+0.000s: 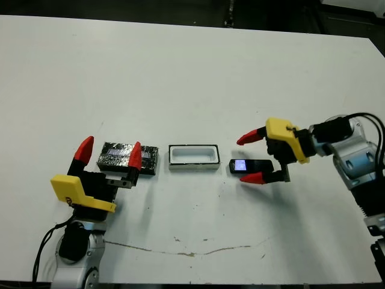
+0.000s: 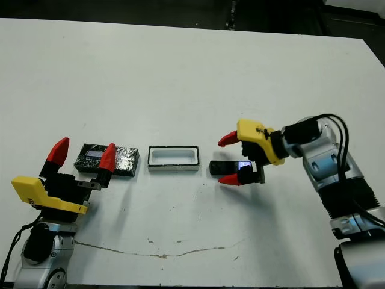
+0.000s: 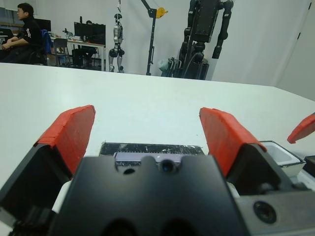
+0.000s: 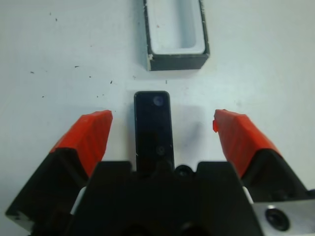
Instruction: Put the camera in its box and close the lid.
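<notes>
A: While the box (image 1: pixel 192 158) sits on the white bench (image 1: pixel 192 72), where's everything else relative to it?

B: Box is the landmark. Open, white interior up, nothing inside it. Lid (image 1: pixel 120 155) lies flat just beside the box on the robot's left, small gap between, speckled face up with pale label strips. Camera (image 1: pixel 248 165) lies flat just beside the box on the robot's right, also not touching, bluish-white patch on the end nearest the box. All three roughly in one row.

A: Right pincer?

B: Right pincer (image 1: pixel 252 158) is on the camera side of the box, fingers spread wide, released. One red fingertip on the far side of the camera, the other on the near side, so the camera's outer end sits between them. Right wrist view shows clear bench between each fingertip and the camera (image 4: pixel 154 129): not gripped. Camera points lengthwise at the box's short end (image 4: pixel 176 34) in that view.

A: Left pincer?

B: Left pincer (image 1: pixel 109 155) is on the lid side of the box, also spread wide and released, holding nothing. From the head views only its right red tip overlaps the lid; left wrist view has the lid (image 3: pixel 151 150) between the two fingers. Contact with the lid: cannot tell.

A: Background?

B: A seated person (image 3: pixel 22 30) and robot stands well beyond the bench in the left wrist view.
</notes>
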Controlling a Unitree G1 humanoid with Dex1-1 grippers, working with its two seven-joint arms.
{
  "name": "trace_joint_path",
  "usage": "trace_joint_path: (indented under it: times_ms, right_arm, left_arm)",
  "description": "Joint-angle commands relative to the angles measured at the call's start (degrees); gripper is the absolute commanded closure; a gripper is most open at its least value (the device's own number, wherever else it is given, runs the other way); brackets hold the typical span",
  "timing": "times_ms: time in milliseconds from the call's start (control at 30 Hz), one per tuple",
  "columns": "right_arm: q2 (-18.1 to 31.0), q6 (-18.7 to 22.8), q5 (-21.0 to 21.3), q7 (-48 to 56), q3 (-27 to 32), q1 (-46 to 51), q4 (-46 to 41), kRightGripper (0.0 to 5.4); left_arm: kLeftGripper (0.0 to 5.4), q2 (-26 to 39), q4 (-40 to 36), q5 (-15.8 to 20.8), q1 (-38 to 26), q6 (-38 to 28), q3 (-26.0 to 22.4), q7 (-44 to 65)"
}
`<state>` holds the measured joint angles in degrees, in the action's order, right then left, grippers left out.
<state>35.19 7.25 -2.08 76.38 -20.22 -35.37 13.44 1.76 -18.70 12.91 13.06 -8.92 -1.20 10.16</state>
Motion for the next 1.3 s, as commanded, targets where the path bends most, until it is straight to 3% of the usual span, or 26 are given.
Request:
trace_joint_path:
  times_ms: [33, 267, 633, 867, 1033, 1200, 1300]
  right_arm:
    - [0.3, 0.7, 0.5, -1.3, -0.1, 2.2, -2.2, 0.78]
    - [0.6, 3.6, -0.2, -1.5, 0.1, 3.7, -4.8, 1.82]
    - [1.2, 0.6, 0.8, 0.7, -1.0, 2.7, -2.8, 3.53]
    - [1.2, -0.6, 1.3, 2.7, -1.5, 1.0, -1.1, 3.73]
    - [0.4, 4.9, -1.5, 3.0, 0.6, -1.1, -0.5, 3.73]
    - [-0.3, 16.5, -3.6, 0.9, 2.7, -6.5, -1.6, 3.73]
    - [-1.6, 17.8, -4.7, -0.7, 4.0, -9.0, -2.0, 3.73]
  left_arm:
    - [0.0, 0.3, 0.2, -0.5, 0.3, 0.4, -0.2, -0.2]
    - [0.0, 0.2, -0.7, 0.2, 0.7, 1.4, -0.1, -0.3]
    - [0.0, -0.2, -1.0, -1.1, 1.2, 0.9, 0.3, -1.2]
    - [0.0, -0.3, -0.9, -1.4, 1.5, 0.5, 0.4, -1.5]
    - [0.0, -0.5, -1.2, -1.2, 1.7, 0.6, 0.6, -1.5]
    - [0.0, -0.7, -1.0, -0.9, 1.9, 0.5, 0.6, -1.3]
    - [0.0, -0.8, -0.7, -0.7, 1.9, 0.3, 0.7, -1.0]
